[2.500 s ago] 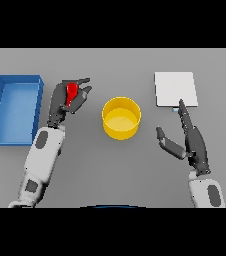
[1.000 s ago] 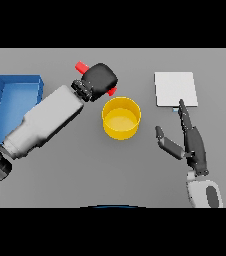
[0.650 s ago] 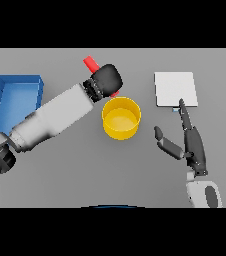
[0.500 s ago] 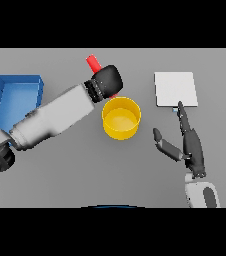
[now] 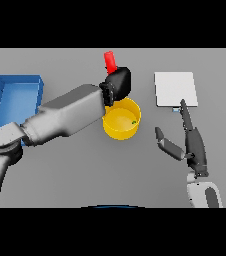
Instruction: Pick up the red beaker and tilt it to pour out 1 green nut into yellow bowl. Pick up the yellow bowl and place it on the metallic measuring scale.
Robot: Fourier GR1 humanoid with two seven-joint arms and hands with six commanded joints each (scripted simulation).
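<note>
Left robot hand (image 5: pixel 118 84) clasps red beaker (image 5: pixel 109 62) above yellow bowl (image 5: pixel 121 119).

Since 2.5 seconds ago, the left hand (image 5: pixel 118 84) carries the small red beaker (image 5: pixel 109 62) from beside the blue tray rightward to the far rim of the round yellow bowl (image 5: pixel 114 127). A tiny green nut (image 5: pixel 134 121) now lies inside the bowl.
</note>
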